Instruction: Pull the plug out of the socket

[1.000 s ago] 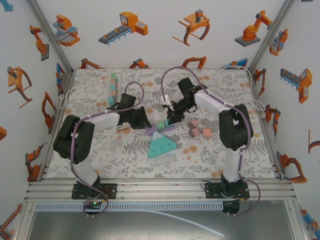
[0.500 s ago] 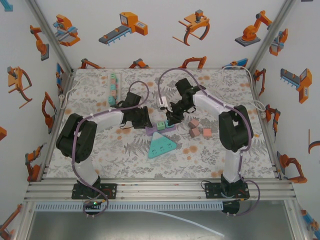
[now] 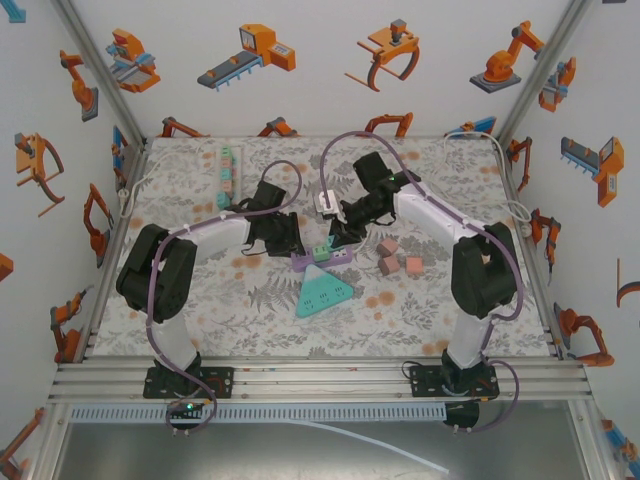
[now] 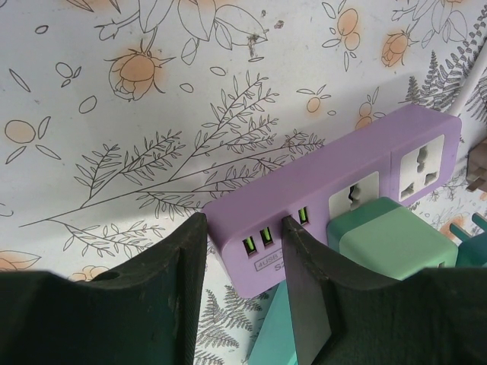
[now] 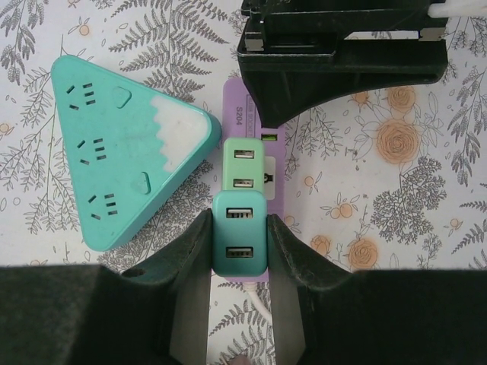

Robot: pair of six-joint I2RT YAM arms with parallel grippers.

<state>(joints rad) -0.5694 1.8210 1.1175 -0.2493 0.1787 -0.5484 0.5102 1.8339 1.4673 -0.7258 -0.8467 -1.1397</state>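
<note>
Right fingers [image 5: 190,262] clench the teal square plug [image 5: 239,242], frame's lower centre, pulled out of the purple plastic power strip [image 4: 304,179]. Left fingers [image 4: 163,281] straddle its USB end, grip unclear.

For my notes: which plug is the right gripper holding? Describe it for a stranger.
On the purple power strip beside the triangular teal socket block stands one USB charger, and another is held above it. The right gripper clamps the darker teal charger, not its paler green neighbour.

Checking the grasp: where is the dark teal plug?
The dark teal plug sits low in the right wrist view, lifted off the purple strip, between the right gripper's fingers, beside the green plug.
</note>
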